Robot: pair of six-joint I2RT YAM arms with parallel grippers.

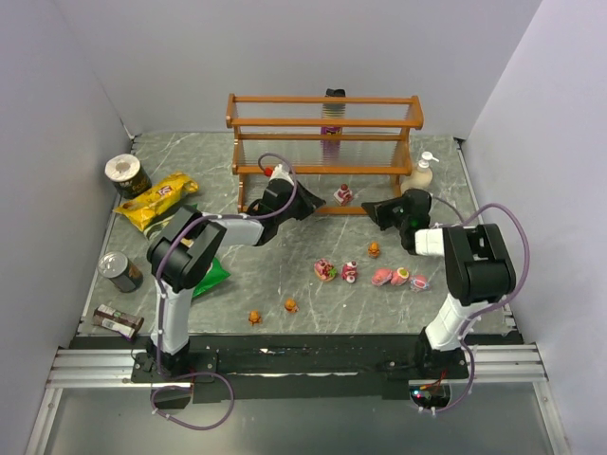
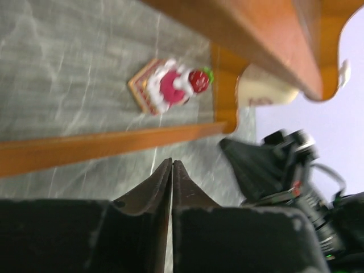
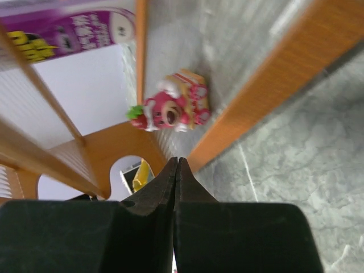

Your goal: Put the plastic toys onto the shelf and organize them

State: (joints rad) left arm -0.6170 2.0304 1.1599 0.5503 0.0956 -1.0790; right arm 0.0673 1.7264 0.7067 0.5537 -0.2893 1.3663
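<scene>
The wooden shelf (image 1: 322,123) stands at the back of the table. One pink toy (image 1: 343,194) sits on the table behind its low rail; it also shows in the left wrist view (image 2: 170,85) and the right wrist view (image 3: 173,108). My left gripper (image 1: 313,201) (image 2: 172,163) is shut and empty just left of that toy, in front of the shelf's low rail (image 2: 114,142). My right gripper (image 1: 372,210) (image 3: 177,161) is shut and empty just right of it. Several pink toys (image 1: 382,277) and three orange toys (image 1: 290,305) lie on the table in front.
A yellow chip bag (image 1: 156,199), a green bag (image 1: 213,275) and cans (image 1: 120,270) lie at the left. A soap bottle (image 1: 422,172) stands by the shelf's right end. A purple package (image 1: 332,123) stands behind the shelf.
</scene>
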